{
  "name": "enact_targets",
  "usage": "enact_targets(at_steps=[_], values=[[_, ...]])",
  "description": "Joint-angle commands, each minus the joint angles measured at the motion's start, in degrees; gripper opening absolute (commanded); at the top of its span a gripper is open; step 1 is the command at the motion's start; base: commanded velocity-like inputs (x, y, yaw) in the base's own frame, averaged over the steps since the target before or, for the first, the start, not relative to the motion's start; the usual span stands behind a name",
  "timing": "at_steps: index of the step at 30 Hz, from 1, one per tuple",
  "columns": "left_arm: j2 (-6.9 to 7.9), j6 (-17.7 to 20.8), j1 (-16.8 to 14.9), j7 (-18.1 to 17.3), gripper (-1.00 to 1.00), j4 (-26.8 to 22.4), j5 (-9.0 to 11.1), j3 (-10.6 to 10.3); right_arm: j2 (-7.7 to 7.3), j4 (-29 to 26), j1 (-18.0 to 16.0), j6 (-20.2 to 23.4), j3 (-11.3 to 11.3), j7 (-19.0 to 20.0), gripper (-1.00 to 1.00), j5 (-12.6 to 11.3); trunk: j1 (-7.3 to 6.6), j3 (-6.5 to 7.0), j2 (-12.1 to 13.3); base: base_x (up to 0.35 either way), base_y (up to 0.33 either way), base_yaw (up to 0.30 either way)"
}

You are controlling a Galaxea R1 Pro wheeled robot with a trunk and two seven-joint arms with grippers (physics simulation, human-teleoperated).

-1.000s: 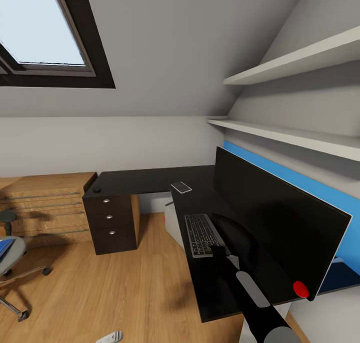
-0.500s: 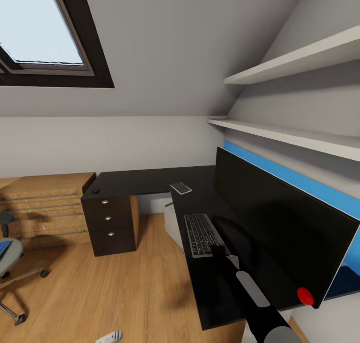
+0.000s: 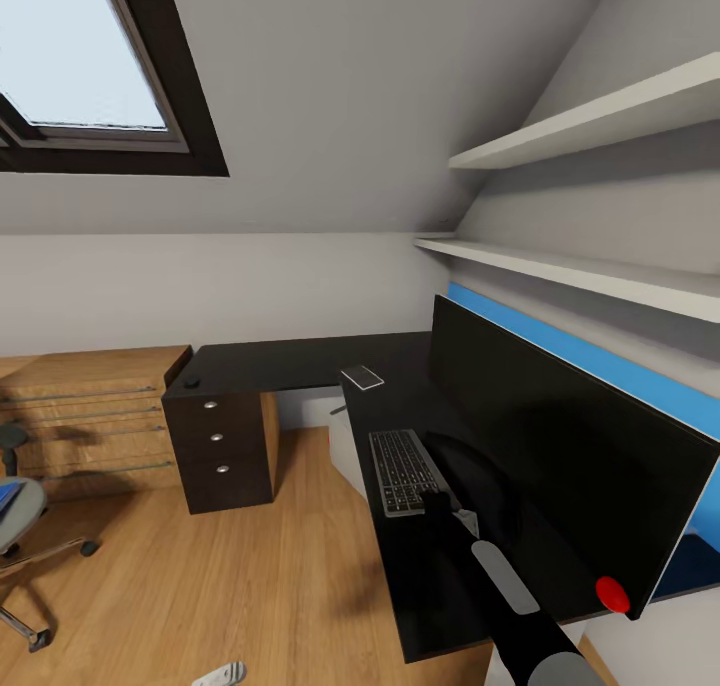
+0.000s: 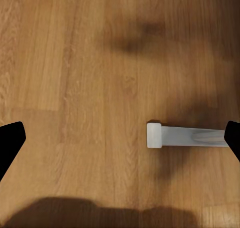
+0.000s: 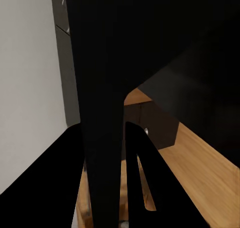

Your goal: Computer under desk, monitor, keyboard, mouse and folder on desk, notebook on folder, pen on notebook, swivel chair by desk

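The monitor (image 3: 540,436) stands along the right side of the black desk (image 3: 290,361). The keyboard (image 3: 403,469) lies flat in front of it. My right gripper (image 3: 437,501) is at the keyboard's near end, beside the monitor's foot. In the right wrist view a black slab (image 5: 100,113) hides how the jaws stand. The swivel chair (image 3: 22,514) is at the far left edge with a sliver of the blue folder (image 3: 5,494) on its seat. My left gripper (image 4: 122,140) hangs open over the wood floor. A small dark flat rectangle (image 3: 362,375) lies near the desk's inner corner.
A white bar (image 4: 185,136) lies on the floor under the left gripper. A small black round thing (image 3: 191,381) sits above the black drawers (image 3: 222,446). A wooden chest (image 3: 90,416) stands left of them. A pale box (image 3: 345,451) is under the desk. Shelves (image 3: 590,116) overhang the monitor.
The whole picture shifted slightly, so the chair sits further left in view. The right arm, keyboard and monitor have kept their places on the desk.
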Motion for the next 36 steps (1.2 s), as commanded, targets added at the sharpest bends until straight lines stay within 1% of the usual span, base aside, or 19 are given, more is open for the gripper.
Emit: enact_targets(at_steps=[1,15,16,36], values=[[0.05,-0.3,-0.1,-0.1,1.00,0.0,0.6,-0.5,-0.01,0.4,0.0,0.1,-0.1,-0.5,-1.00,0.1,0.01,-0.08,0.0,0.000,0.000,0.000],[0.05,-0.3,-0.1,-0.1,1.00,0.0,0.6,-0.5,-0.01,0.4,0.0,0.1,-0.1,-0.5,-1.00,0.4,0.01,-0.08,0.0,0.000,0.000,0.000],[0.05,-0.3,-0.1,-0.1,1.00,0.0,0.6,-0.5,-0.01,0.4,0.0,0.1,-0.1,-0.5,1.00,0.6,0.01,-0.08,0.0,0.000,0.000,0.000],[0.05,-0.3,-0.1,0.0,1.00,0.0,0.6,-0.5,-0.01,0.4,0.0,0.0,-0.1,-0.5,1.00,1.0,0.01,-0.08,0.0,0.000,-0.004,0.000]])
